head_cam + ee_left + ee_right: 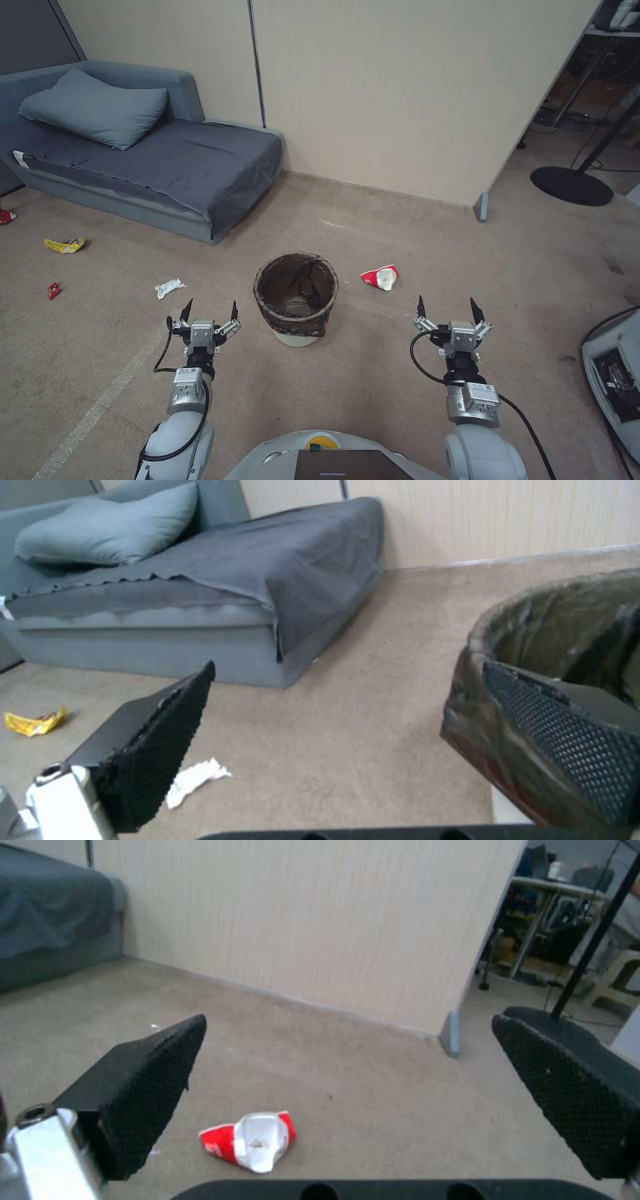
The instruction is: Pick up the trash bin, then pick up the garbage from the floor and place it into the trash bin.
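The trash bin (295, 298) stands upright on the carpet at the centre of the head view, its dark liner folded over the rim and a strip of white base showing below. The left gripper (210, 311) hangs in the lower left of that frame, just beside the bin's left wall but not touching it, its fingers spread wide with nothing between them. In the left wrist view the bin (533, 680) fills the right side of the frame, partly behind one finger of the left gripper (347, 700). The right gripper (449, 308) sits in the lower right of the head view, well apart from the bin, also spread wide and empty. A crumpled red-and-white cup (381, 277) lies on the floor to the right of the bin, between the bin and the right gripper and slightly higher in the frame; the right wrist view shows the cup (251, 1141) low in the frame, between the spread fingers of the right gripper (347, 1052). A white scrap (169, 288) lies just above and left of the left gripper, and shows at the lower left of the left wrist view (193, 780). A yellow wrapper (65, 245) and a small red wrapper (53, 290) lie at the far left, near the grey sofa (167, 167).
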